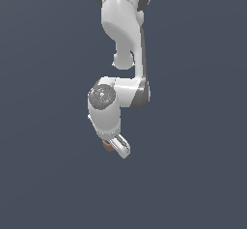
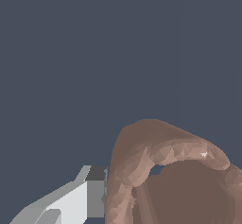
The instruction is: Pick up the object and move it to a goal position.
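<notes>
Holding the reddish-brown ring (image 2: 175, 180) between its fingers, my gripper (image 1: 116, 147) shows only one finger (image 2: 71, 204) touching the wall; I judge it could slip off-centre.

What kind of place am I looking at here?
Probably no real room: a computer simulation. The background is flat blue-grey with no visible floor or walls, and the white arm and faceted brown ring look computer-drawn.

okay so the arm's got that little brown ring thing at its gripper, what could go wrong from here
The ring shows only as a sliver beside the gripper, so the hold may be off-centre and it could slip. In the wrist view one finger touches its outer wall; the other is hidden, so the grip is unconfirmed. No goal marker is visible.
</notes>
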`<state>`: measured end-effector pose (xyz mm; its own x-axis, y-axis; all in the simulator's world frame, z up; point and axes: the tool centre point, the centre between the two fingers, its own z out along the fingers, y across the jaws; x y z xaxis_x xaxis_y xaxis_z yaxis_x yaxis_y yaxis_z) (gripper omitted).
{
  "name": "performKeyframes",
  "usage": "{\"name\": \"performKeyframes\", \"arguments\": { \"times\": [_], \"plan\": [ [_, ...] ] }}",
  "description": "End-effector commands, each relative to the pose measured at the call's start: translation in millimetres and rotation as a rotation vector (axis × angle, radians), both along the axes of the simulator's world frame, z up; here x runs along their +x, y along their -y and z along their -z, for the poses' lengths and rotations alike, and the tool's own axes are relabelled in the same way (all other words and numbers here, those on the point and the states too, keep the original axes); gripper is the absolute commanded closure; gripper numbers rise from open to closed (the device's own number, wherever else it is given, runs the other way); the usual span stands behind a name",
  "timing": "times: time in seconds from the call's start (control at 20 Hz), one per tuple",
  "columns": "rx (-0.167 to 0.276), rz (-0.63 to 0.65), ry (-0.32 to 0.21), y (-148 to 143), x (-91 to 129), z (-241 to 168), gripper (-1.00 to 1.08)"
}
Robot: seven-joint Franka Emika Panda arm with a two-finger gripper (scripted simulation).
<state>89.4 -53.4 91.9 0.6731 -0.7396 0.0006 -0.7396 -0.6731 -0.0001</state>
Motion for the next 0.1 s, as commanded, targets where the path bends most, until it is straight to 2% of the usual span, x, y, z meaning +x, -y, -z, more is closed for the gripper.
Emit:
{"name": "performKeyframes", "arguments": {
  "times": [0.0, 0.05],
  "plan": [
    [0.0, 0.0, 0.0, 0.1, 2.0, -0.9, 1.08],
    [0.0, 0.0, 0.0, 0.1, 2.2, -1.0, 1.08]
  ]
}}
